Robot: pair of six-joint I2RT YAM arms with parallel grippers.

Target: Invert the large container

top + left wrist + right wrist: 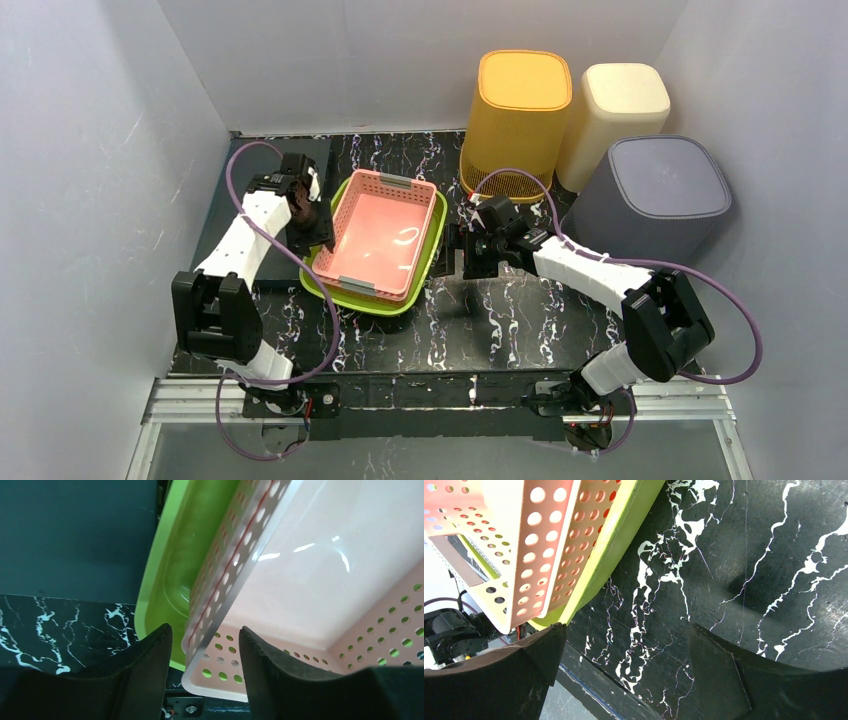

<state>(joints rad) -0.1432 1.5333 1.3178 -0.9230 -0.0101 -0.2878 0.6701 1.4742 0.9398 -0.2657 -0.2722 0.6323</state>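
1. Large green container (pixel 437 235) sits open side up on the worktop (pixel 480 330) between my 2 arms, with a pink basket (pixel 380 240) nested in it.
2. Left tool (pixel 204 635) straddles the basket's left wall, 1 finger inside and 1 outside over the green rim. Honestly can't tell if it's pinching.
3. Right tool (pixel 628 630) is spread wide with nothing in it, low over the worktop just right of the green container.

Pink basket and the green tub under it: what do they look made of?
Pink basket: likely moulded plastic, glossy floor catching light glints, walls punched with round holes. Green tub: probably plastic too, smooth and shiny, soft reflections on its curved wall.
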